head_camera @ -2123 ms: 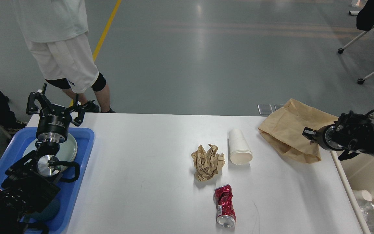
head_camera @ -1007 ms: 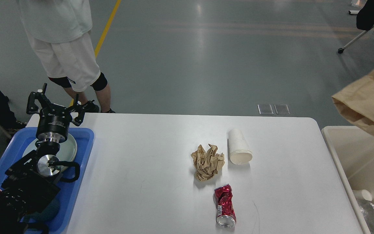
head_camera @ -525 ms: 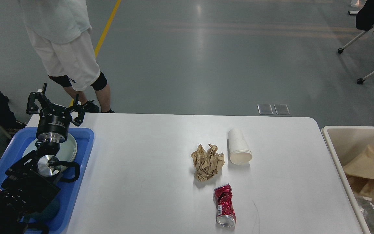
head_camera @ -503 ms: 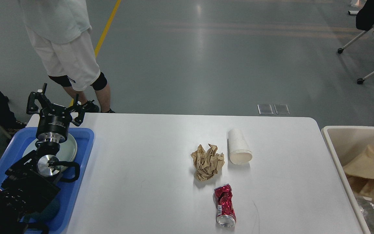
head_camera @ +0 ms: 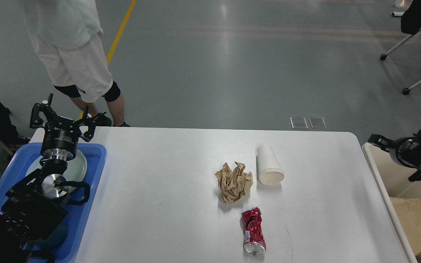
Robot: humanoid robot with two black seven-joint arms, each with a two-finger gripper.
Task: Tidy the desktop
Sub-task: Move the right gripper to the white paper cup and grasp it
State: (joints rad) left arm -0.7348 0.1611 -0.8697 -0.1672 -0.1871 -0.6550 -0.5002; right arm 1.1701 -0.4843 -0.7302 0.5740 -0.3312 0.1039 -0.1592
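Nearest the view, a crushed red can [head_camera: 253, 231] lies on its side on the white tabletop [head_camera: 159, 204], its open end toward the front edge; just beyond it sits a crumpled ball of brown paper [head_camera: 234, 181], apart from the can; beside the paper on the right, close but not touching, a white paper cup [head_camera: 269, 165] lies on its side with its mouth toward the viewer. To the right of the tabletop stands a beige bin [head_camera: 378, 171], and a brown paper bag [head_camera: 417, 228] lies inside it. At the left edge a blue tray [head_camera: 93, 164] holds a pale plate [head_camera: 80, 166]; the left pincer [head_camera: 61, 115] stands above the tray's far end, fingers spread wide and grasping nothing. The right pincer [head_camera: 376, 140] hangs over the bin's far corner, dark and blurred; whether it is released or clenched I cannot tell. Beyond the tabletop a person in white shorts [head_camera: 75, 69] stands on the grey floor.
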